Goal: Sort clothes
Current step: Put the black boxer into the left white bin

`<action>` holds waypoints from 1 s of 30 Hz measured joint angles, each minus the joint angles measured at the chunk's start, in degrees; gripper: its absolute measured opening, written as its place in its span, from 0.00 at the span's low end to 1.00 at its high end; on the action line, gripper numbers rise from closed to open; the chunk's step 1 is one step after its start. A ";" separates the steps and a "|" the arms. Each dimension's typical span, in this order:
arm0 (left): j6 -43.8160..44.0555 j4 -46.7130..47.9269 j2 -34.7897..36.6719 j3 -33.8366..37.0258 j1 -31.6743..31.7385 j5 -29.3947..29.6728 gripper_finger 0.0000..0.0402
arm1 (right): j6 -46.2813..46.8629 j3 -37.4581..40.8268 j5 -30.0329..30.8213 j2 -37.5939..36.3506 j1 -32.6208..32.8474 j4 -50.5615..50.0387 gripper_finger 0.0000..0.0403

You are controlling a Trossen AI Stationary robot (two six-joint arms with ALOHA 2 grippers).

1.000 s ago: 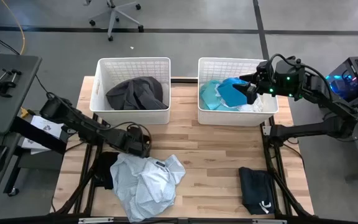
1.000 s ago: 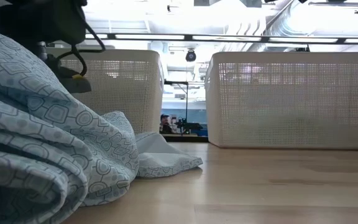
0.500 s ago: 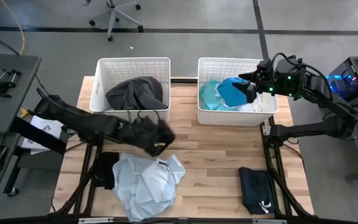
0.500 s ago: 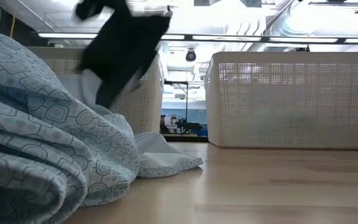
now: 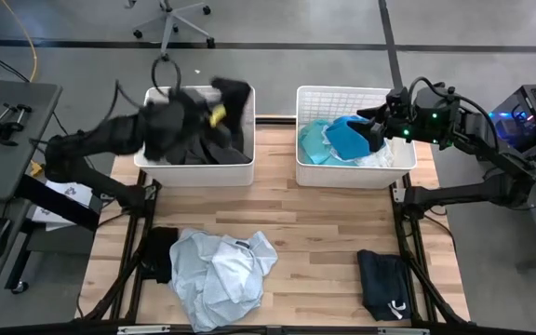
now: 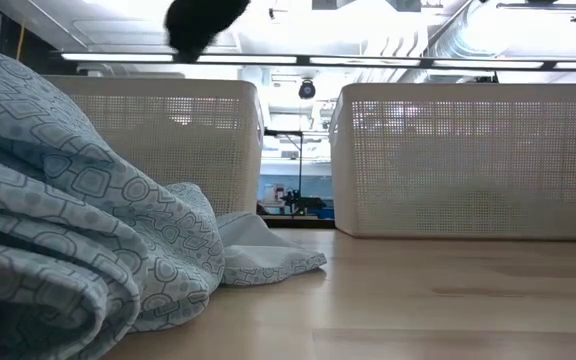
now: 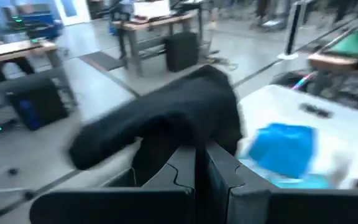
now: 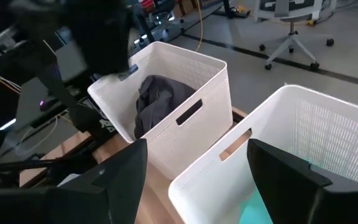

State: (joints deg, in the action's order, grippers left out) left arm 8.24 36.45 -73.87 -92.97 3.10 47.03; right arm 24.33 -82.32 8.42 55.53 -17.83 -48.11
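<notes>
My left gripper is shut on a black garment, held above the left white basket. The garment also shows at the top of the low view and in the right wrist view. A charcoal garment lies in that basket. My right gripper is open and empty over the right white basket, which holds teal, bright blue and white clothes. A pale blue patterned garment lies crumpled on the table near the front. My left gripper pinches the black garment between its two shut fingers. Which edge or fold it has, the cloth itself hides. The garment is lifted clear of the table and bunches out past the fingertips, above the left basket.
A black folded garment lies at the table's near right corner. Another dark garment lies beside the pale blue one at the near left. Bare wood lies between the baskets and the near clothes.
My left gripper has risen from the table beside the pale blue garment with the black garment in its hold. It has swung up and toward the far edge, and is now over the left basket. The black garment is lifted clear.
</notes>
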 joint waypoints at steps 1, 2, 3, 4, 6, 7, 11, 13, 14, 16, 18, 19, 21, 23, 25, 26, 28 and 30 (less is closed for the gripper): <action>-0.72 1.09 0.00 -0.15 2.55 -2.06 0.00 | 0.56 0.00 -0.22 0.00 0.00 -0.25 0.65; -0.74 2.89 -0.01 -0.15 5.42 -4.57 0.00 | 1.25 0.00 -0.44 0.00 0.00 -0.49 0.65; 0.17 5.42 -0.17 -0.15 8.19 -7.51 0.00 | 1.89 0.00 -0.52 0.01 0.00 -0.76 0.65; 1.80 8.71 -0.58 -0.15 10.87 -10.61 0.00 | 2.77 0.00 -0.54 0.00 0.00 -1.13 0.65; 5.51 16.55 -1.89 -0.08 16.27 -17.27 0.00 | 4.17 0.00 -0.56 0.01 0.00 -2.03 0.65; 6.81 20.26 -2.65 0.40 18.65 -19.95 0.00 | 4.83 0.00 -0.55 0.01 0.00 -2.56 0.65; 7.15 27.74 -5.64 6.18 25.86 -29.67 0.00 | 6.64 0.00 0.10 0.02 0.83 -3.65 0.65; 4.87 26.92 -7.07 11.12 28.25 -32.35 0.00 | 7.00 0.00 1.02 0.02 1.63 -3.55 0.65; 3.90 25.54 -7.87 13.95 29.28 -32.86 0.00 | 7.41 0.00 1.69 0.04 2.08 -3.55 0.65; 2.50 21.77 -9.71 19.62 31.33 -33.01 0.00 | 8.39 0.00 3.03 0.29 3.00 -3.53 0.65; 1.67 17.82 -11.95 25.14 33.91 -33.07 0.00 | 8.89 0.00 3.79 0.73 3.90 -3.54 0.65; 1.49 15.65 -13.30 27.63 35.20 -33.17 0.00 | 9.13 0.00 4.12 1.02 4.36 -3.53 0.65; 1.54 11.29 -16.24 31.88 37.85 -33.88 0.00 | 9.79 0.00 4.93 1.84 5.50 -3.64 0.65; 1.54 8.04 -19.07 34.56 40.07 -34.52 0.00 | 10.75 0.00 5.44 3.04 6.67 -3.72 0.65; 1.69 6.69 -21.51 35.47 41.83 -34.49 0.01 | 11.47 0.00 5.54 4.48 7.81 -3.76 0.65; 1.77 6.72 -22.23 35.36 42.50 -34.52 0.02 | 11.52 0.01 5.54 5.26 8.45 -3.83 0.65; 1.71 7.34 -22.53 34.66 43.35 -35.13 0.05 | 11.52 0.02 5.54 6.62 9.80 -4.07 0.65; 0.85 8.24 -21.58 33.70 43.51 -36.03 0.09 | 11.71 0.00 5.53 7.79 10.90 -4.51 0.65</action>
State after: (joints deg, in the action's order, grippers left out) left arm 9.09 44.69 -95.44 -59.28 46.61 11.00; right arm 36.04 -82.32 13.95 63.32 -6.93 -52.61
